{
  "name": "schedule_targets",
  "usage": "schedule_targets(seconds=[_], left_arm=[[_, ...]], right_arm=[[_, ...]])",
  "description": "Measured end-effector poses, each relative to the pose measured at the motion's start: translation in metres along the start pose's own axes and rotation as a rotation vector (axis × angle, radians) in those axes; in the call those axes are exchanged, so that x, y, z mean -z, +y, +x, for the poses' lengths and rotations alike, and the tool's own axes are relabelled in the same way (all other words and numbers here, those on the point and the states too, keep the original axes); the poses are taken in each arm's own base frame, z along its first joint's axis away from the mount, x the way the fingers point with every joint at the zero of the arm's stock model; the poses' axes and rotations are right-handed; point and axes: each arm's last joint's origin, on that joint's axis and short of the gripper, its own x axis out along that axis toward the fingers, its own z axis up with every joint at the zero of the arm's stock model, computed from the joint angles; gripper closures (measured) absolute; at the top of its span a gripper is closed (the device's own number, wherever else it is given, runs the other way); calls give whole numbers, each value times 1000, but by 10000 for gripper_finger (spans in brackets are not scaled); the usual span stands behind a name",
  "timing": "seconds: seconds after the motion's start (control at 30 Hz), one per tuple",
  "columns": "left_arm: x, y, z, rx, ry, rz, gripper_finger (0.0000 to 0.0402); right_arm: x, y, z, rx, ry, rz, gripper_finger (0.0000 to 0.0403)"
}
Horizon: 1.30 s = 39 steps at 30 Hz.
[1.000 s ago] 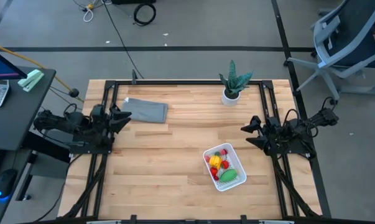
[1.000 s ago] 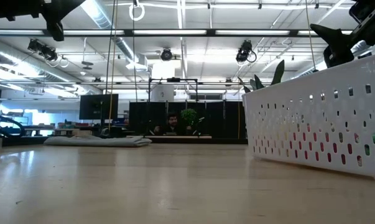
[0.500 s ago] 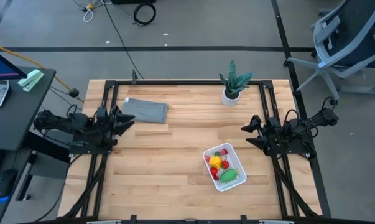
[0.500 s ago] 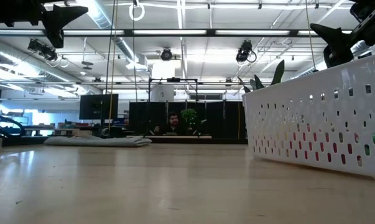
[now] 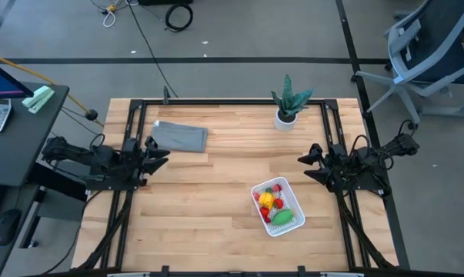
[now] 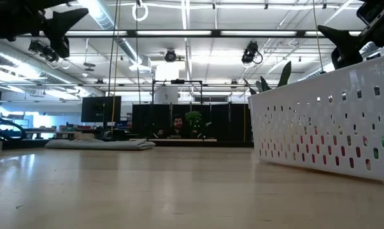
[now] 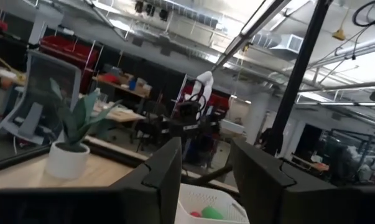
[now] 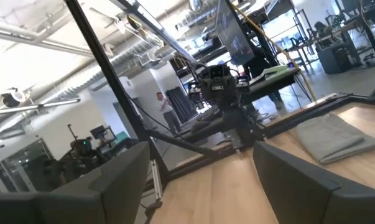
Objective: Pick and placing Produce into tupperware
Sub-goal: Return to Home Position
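The white perforated tupperware [image 5: 292,223] sits on the wooden table right of centre, near its front; in the low view its wall [image 6: 325,121] fills the right side. Inside lie the produce pieces: yellow [image 5: 267,199], red [image 5: 277,204] and a larger green oval [image 5: 282,216]. My left gripper [image 5: 162,158] hovers open over the table's left side, well clear of the basket. The left wrist view shows its fingers apart [image 7: 206,148] with the basket rim [image 7: 203,200] far ahead. My right gripper [image 5: 302,167] hovers open at the right side, just beyond the basket; its fingers stand apart [image 8: 199,154].
A folded grey cloth [image 5: 180,137] lies at the far left of the table. A spiky green potted plant [image 5: 286,105] stands near the far edge, right of centre. Black frame rails run along the table's sides. Bare wood spans the middle and the near left.
My left gripper has drifted a little toward the table's near edge and toward the right, staying open and above the table. The right arm, the basket and the produce have not moved.
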Motion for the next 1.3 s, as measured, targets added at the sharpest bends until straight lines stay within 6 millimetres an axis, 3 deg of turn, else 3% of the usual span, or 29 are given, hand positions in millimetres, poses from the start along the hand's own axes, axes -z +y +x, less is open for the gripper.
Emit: schedule_targets(seconds=[0.4, 0.7, 1.3], left_arm=[[23, 7, -3, -44, 138, -40, 253], [43, 14, -8, -122, 336, -51, 261], [44, 14, -8, -112, 362, -18, 258]], right_arm=[[0, 0, 0, 1, 3, -2, 105], [14, -6, -1, 61, 139, -53, 105], [18, -8, -2, 79, 179, -68, 105]])
